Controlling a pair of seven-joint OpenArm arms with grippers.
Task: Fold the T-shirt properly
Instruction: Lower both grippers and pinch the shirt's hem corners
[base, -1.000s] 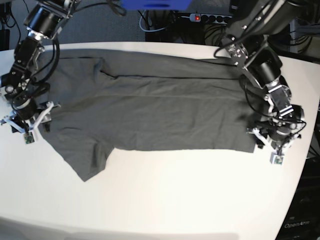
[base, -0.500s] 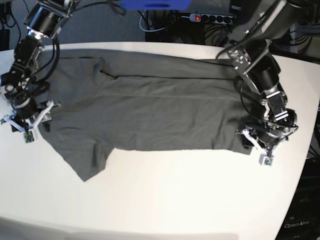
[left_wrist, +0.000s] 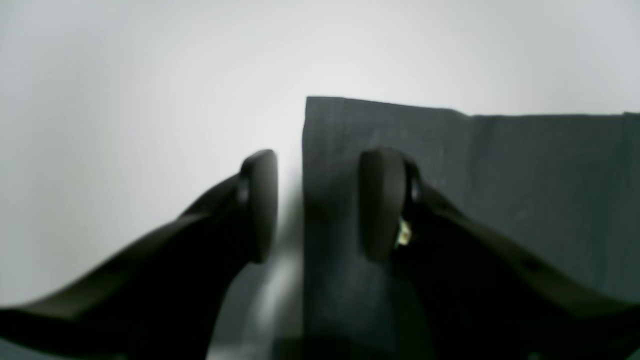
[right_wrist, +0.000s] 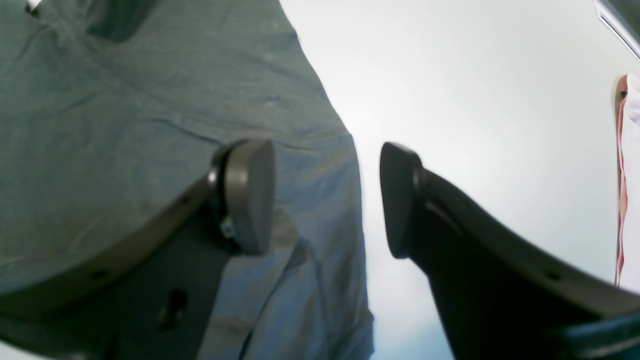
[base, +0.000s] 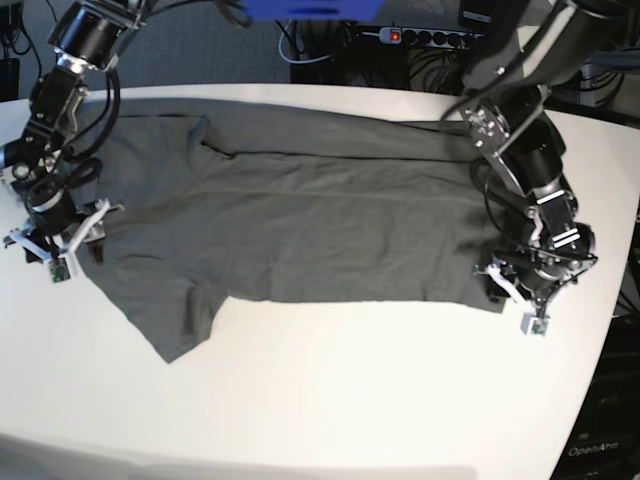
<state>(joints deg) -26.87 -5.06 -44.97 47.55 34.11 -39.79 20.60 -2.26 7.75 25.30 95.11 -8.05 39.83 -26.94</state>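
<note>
Dark grey cotton fills most of the scene: the T-shirt (base: 300, 215) lies spread flat across the white table (base: 350, 400), lengthwise, with 1 short sleeve fanned out toward the table's near edge.

At the shirt's hem corner, on the base view's right, the left gripper (base: 520, 295) points down with its 2 fingers parted. From its wrist camera, 1 fingertip (left_wrist: 382, 200) sits over the cloth and the other over bare table just beside the shirt's straight edge, so the jaws straddle that edge with nothing clamped between them.

At the shirt's opposite end, near the sleeve, the right gripper (base: 75, 245) is held higher up with its jaws apart. Its wrist camera shows 1 fingertip (right_wrist: 247, 192) above wrinkled fabric and the other above the table, the shirt's edge running between them, not pinched.
</note>
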